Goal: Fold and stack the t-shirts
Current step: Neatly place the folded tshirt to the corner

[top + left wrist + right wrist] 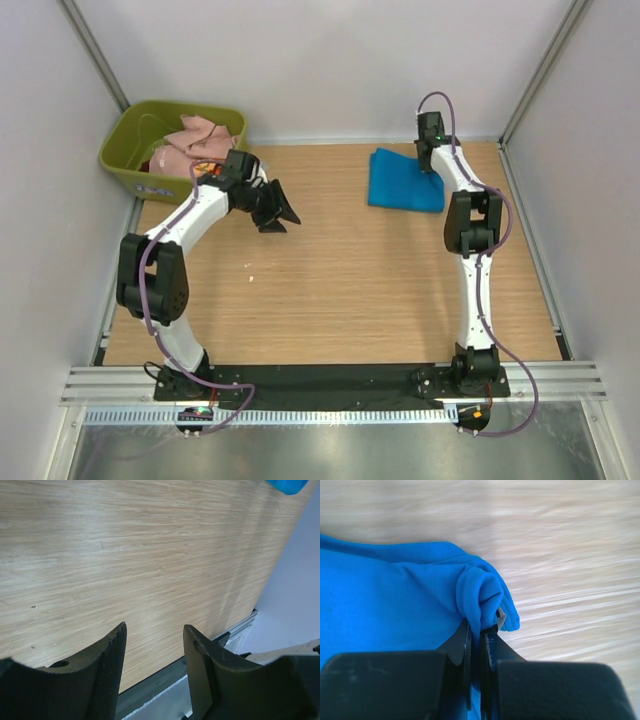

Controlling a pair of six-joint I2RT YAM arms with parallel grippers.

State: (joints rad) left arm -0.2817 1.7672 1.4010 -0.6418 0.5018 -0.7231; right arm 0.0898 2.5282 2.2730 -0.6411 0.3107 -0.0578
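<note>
The bright blue t-shirt [403, 182] lies folded on the table at the back right. My right gripper [430, 160] is at its far right corner and is shut on a bunched edge of the blue t-shirt [395, 605]; the right wrist view shows my right gripper [479, 630] pinching the cloth. The pale pink t-shirt [200, 135] lies crumpled in the olive-green tub [125, 145], with a bit of the red-orange patterned shirt [205, 167] under it. My left gripper [282, 215] is open and empty over bare wood, just right of the tub. It also shows in the left wrist view [154, 630].
The tub stands at the back left corner. White walls with metal posts close in the table on three sides. A black strip and aluminium rails run along the near edge by the arm bases [330, 385].
</note>
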